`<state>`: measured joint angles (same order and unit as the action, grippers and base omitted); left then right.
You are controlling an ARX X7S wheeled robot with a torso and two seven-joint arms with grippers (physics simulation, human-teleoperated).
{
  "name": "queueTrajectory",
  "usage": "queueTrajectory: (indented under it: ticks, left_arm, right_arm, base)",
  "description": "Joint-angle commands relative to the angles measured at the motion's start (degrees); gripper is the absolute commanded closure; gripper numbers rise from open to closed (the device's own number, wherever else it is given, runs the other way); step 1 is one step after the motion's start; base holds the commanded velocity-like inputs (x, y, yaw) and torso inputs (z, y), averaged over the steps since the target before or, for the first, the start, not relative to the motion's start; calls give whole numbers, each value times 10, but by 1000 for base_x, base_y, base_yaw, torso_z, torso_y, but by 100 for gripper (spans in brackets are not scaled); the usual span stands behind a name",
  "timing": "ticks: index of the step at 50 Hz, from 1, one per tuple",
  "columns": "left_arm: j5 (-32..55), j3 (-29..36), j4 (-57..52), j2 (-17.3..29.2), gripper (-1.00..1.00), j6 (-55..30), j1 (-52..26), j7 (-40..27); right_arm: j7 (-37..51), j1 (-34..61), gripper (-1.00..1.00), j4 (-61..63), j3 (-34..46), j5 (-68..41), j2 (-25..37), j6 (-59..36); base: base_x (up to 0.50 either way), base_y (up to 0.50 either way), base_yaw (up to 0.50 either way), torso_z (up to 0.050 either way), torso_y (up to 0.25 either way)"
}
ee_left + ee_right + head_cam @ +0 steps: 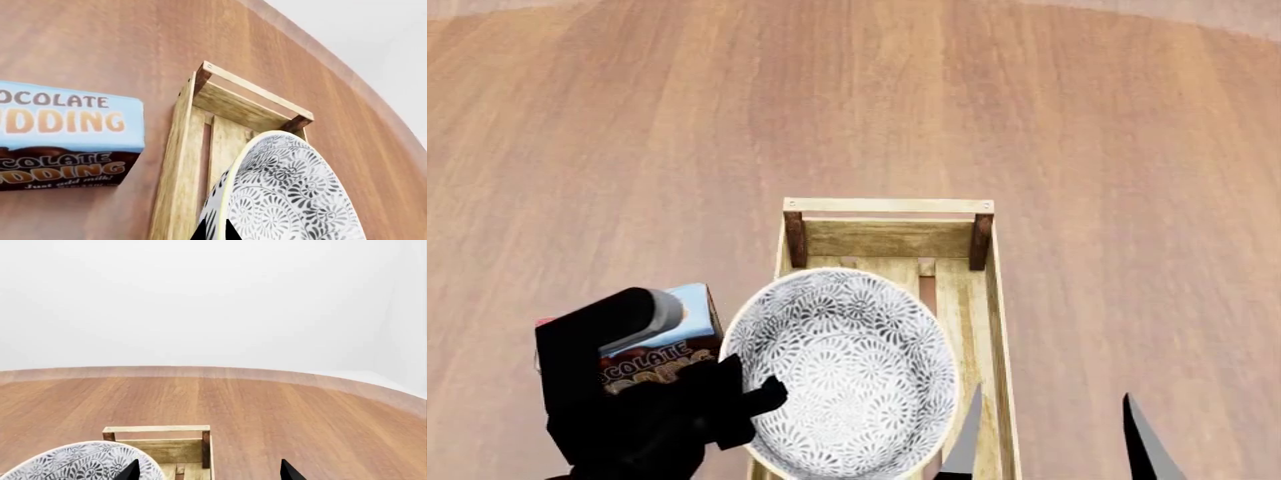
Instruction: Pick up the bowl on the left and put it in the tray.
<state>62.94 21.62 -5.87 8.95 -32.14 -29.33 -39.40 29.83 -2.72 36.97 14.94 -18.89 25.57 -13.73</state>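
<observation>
The bowl [843, 372], white with a dense grey-blue floral pattern, hangs over the near half of the tray [888, 206], covering most of its width. My left gripper [755, 396] is shut on the bowl's left rim. In the left wrist view the two dark fingertips of the left gripper [215, 228] pinch the rim of the bowl [293, 190], with the tray [179, 165] beneath. Whether the bowl touches the tray I cannot tell. My right gripper [1052, 400] is open and empty by the tray's right side. In the right wrist view the right gripper [209, 467] spans the tray's [157, 429] corner, beside the bowl [73, 460].
A chocolate pudding box [683, 328] lies just left of the tray, partly behind my left arm; it shows again as the pudding box [63, 135] in the left wrist view. The brown wooden table [854, 100] stretches beyond, its curved edge [280, 374] far off.
</observation>
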Motion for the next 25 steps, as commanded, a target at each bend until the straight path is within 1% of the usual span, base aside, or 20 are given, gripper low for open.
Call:
queueTrajectory:
  ticks: [1, 25]
  left_arm:
    - [10, -6, 9, -27, 100, 2, -5, 39]
    - [4, 25, 54, -45, 100, 29, -17, 59]
  right_arm:
    - [-16, -5, -100, 0, -14, 9, -9, 7]
    - [-15, -5, -100, -5, -14, 6, -7, 14]
  base:
    - [0, 0, 0, 0, 0]
    - [0, 0, 0, 0, 0]
